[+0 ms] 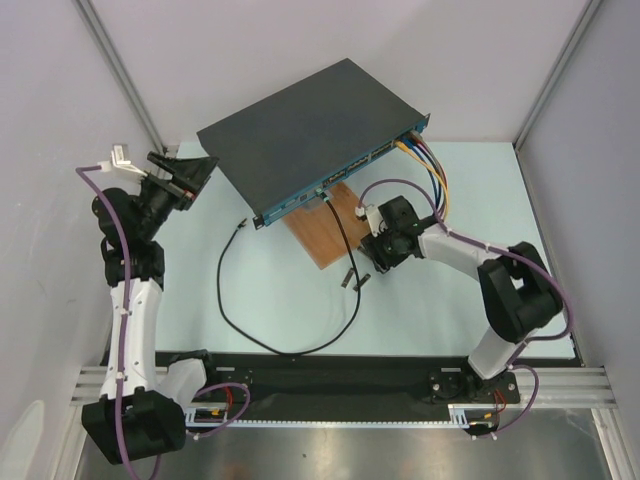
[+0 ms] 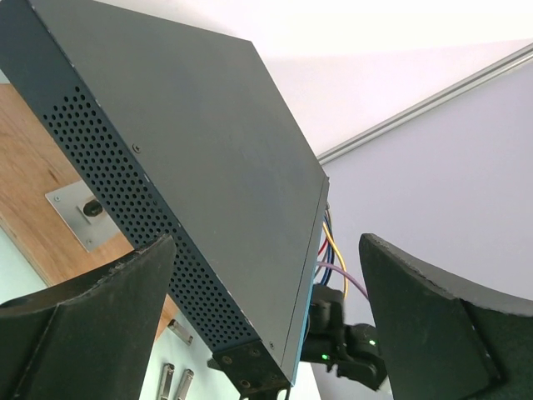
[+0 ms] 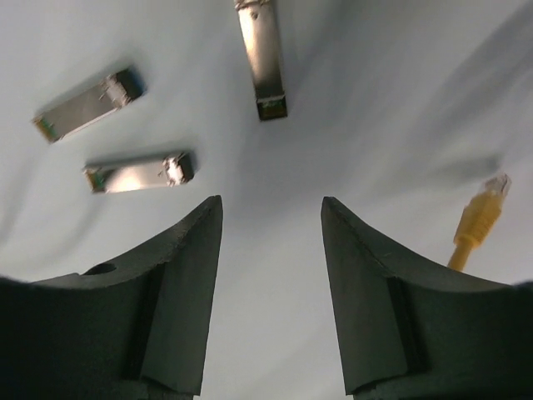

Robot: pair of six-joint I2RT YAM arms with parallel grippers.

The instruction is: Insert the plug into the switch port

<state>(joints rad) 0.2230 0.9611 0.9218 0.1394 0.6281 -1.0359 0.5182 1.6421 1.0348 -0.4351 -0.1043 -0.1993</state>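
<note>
The right gripper [image 3: 271, 212] is spread and empty, its matte, dark, wedge-shaped fingers [image 3: 171, 292] hanging over the pale table [image 3: 375, 100]. Above them in the wrist view lie three slim, shiny metal modules [image 3: 137, 172], and at the right edge a yellow plug [image 3: 481, 212] with a clear tip.

The left gripper [image 2: 268, 242] is spread too and holds nothing, at the left corner of the switch [image 1: 300, 130]. The switch is a flat black metal box with a perforated side, at the upper middle of the top view. Its teal front [image 1: 340, 182] faces lower right, over a brown wooden board [image 1: 325, 238].

A thin black cable [image 1: 235, 320] loops across the table. One end seems to reach the front, while its other plug [image 1: 243, 224] lies loose at centre left.

With no plug gripped, I judge that pickup and insertion both remain.
</note>
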